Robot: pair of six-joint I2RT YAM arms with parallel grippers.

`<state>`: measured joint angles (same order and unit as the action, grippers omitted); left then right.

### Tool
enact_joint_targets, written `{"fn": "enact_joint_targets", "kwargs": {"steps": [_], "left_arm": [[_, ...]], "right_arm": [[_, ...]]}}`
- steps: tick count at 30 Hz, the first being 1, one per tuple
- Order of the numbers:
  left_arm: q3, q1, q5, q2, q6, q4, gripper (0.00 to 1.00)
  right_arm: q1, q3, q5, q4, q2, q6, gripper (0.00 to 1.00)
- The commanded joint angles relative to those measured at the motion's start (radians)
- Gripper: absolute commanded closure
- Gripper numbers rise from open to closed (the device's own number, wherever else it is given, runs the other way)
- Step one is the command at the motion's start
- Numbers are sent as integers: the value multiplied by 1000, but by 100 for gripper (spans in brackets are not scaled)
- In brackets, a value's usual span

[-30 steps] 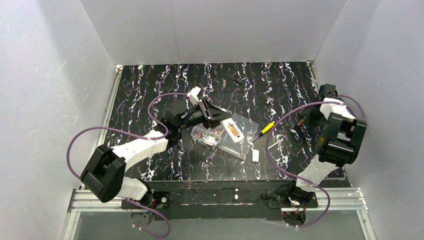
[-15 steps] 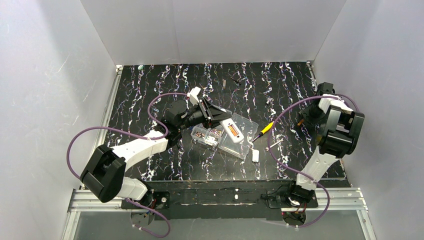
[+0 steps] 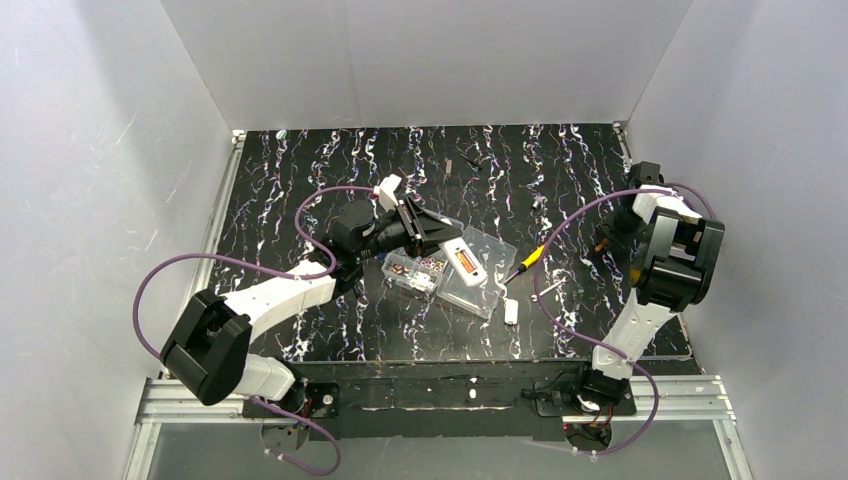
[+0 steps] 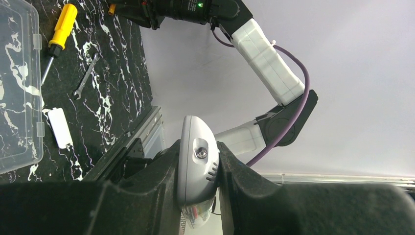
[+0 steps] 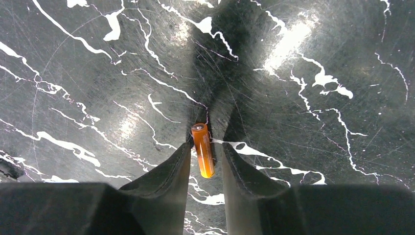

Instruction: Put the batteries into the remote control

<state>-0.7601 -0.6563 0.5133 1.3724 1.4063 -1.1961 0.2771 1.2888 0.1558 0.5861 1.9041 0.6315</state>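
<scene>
Top external: the left gripper (image 3: 447, 240) sits at frame centre, jaws clamped on the remote control (image 3: 466, 263). The handset slants over the clear box (image 3: 487, 287). There is an orange patch on its upper face; I cannot tell whether that is a battery or a button. A yellow-handled screwdriver (image 3: 531, 258) lies just right of the box, and a small white cover (image 3: 511, 311) lies below it on the black marbled table (image 3: 300, 190).

Left wrist: the handset's rounded end fills the gap between both fingers (image 4: 161, 171), and contact is seen on each side. A small wrench (image 4: 86, 76) lies at upper left, between the screwdriver and the white cover.

Right wrist: the right gripper (image 5: 206, 146) is low over the table. Its jaws are narrow, one either side of an orange battery (image 5: 202, 150) at frame centre. The battery lies lengthwise between the fingers (image 5: 166, 171). A sliver of table shows between it and each finger. It is not clamped.
</scene>
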Motion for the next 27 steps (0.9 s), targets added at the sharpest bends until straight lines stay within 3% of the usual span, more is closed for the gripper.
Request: {"fn": "enact_joint_targets", "kwargs": {"steps": [1, 4, 10, 13, 17, 20, 22, 24, 27], "left_arm": [[-4, 6, 28, -61, -13, -61, 100], [-1, 6, 26, -64, -15, -57, 100], [4, 6, 20, -71, -22, -45, 100], [2, 6, 19, -69, -25, -40, 100], [-8, 7, 16, -56, -24, -43, 100], [-23, 6, 14, -46, -22, -45, 100], [-37, 7, 18, -43, -26, -37, 100], [-47, 7, 23, -48, -38, -17, 100], [-52, 6, 27, -65, -66, 35, 100]], "right_arm": [[-6, 7, -39, -17, 1, -14, 67], [-6, -8, -73, -33, -20, -32, 81], [-7, -72, -145, -116, -182, -57, 99], [-7, -109, -264, -187, -303, -67, 99], [-20, -206, -544, -385, -472, -36, 99], [-98, -250, -660, -498, -582, -13, 99], [-209, -233, -751, -533, -633, -124, 99], [-316, -183, -767, -454, -677, -282, 99], [-366, -191, -879, -469, -757, -348, 99]]}}
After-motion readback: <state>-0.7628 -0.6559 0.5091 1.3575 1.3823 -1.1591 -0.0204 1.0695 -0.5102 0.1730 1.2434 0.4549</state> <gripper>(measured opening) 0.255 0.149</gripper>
